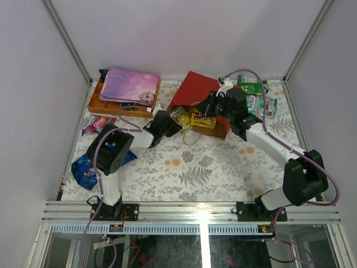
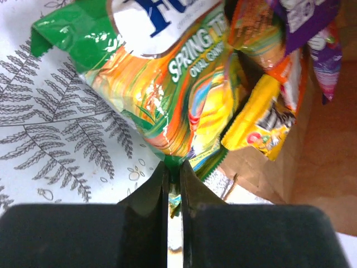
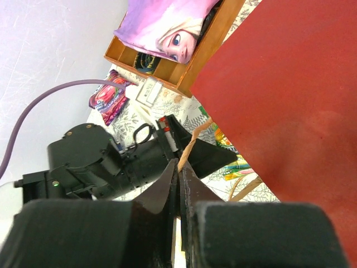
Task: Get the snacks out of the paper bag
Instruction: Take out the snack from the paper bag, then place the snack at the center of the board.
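Up at twelve o'clock on the counter (image 1: 223,167), the bag (image 1: 192,89) lies on its side, left gripper (image 2: 173,167) clenched on a green packet (image 2: 162,84) at its mouth, right gripper (image 3: 179,164) pinching the handle (image 3: 192,142).

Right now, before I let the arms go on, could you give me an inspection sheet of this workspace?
Surface: table with a fern-print cover.
Job's things: red paper bag lying on its side, packets at its mouth; blue bag, purple-red packet and green packets lie out on the table.
Clutter: wooden tray holding a pink-purple cloth.
Grippers: left gripper shut on a green-orange packet; right gripper shut on the bag's cord handle.
Cables: a purple cable runs along each arm.
Surroundings: white walls, metal frame.
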